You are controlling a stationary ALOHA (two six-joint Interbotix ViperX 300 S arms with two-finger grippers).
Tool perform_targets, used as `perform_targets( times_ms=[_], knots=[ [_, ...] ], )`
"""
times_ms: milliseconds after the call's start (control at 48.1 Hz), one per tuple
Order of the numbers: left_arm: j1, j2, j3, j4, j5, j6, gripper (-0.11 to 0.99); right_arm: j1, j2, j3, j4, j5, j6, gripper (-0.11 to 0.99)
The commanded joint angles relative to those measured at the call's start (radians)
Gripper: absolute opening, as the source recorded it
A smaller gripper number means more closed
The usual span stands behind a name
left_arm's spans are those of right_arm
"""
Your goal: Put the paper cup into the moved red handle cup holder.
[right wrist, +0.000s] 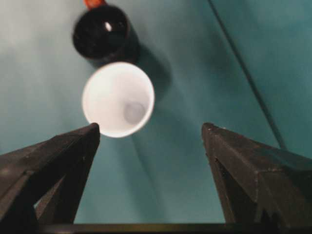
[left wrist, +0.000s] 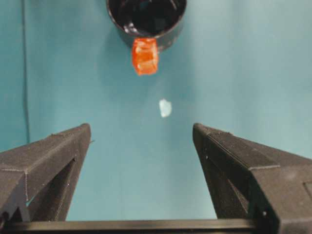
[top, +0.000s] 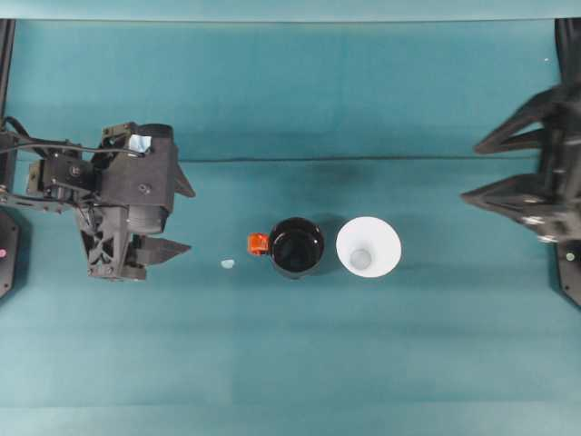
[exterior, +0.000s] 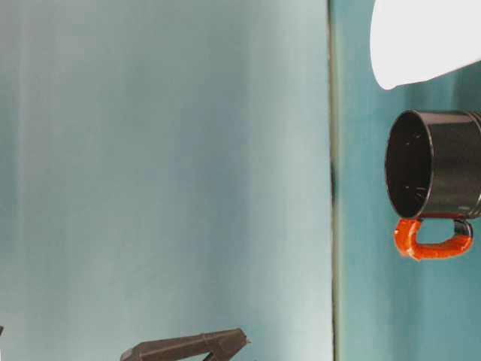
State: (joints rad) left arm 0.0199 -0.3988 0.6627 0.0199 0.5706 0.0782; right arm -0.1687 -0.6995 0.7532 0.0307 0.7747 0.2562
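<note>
The white paper cup (top: 369,246) stands upright at the table's middle, just right of the black cup holder (top: 297,246), whose red handle (top: 258,243) points left. My left gripper (top: 182,218) hovers open at the left, well short of the handle, which appears ahead of it in the left wrist view as the red handle (left wrist: 145,55) on the holder (left wrist: 146,19). My right gripper (top: 472,170) is open at the far right, with the paper cup (right wrist: 118,99) and the holder (right wrist: 102,33) ahead of it. The table-level view shows the holder (exterior: 436,164) and the paper cup (exterior: 421,41) side by side.
A small pale scrap (top: 227,263) lies on the teal table cover (top: 290,363) between my left gripper and the handle; it shows as a pale scrap (left wrist: 165,107) in the left wrist view. A seam in the cover (top: 363,160) runs across behind the cups.
</note>
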Motion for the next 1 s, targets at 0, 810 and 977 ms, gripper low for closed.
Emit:
perform_targets(
  times_ms=[0,810,977],
  knots=[
    [-0.002,-0.014,-0.008,0.002,-0.002,-0.002,0.93,-0.012,0.179,-0.058,0.003,0.029,0.015,0.97],
    [0.0,-0.017,0.014,0.002,-0.002,-0.029,0.93,0.0,0.609,-0.156,0.04,-0.018,0.009,0.97],
    [0.005,-0.017,0.014,0.003,-0.005,-0.029,0.93,0.017,0.66,-0.158,0.049,-0.046,0.011,0.97]
  ],
)
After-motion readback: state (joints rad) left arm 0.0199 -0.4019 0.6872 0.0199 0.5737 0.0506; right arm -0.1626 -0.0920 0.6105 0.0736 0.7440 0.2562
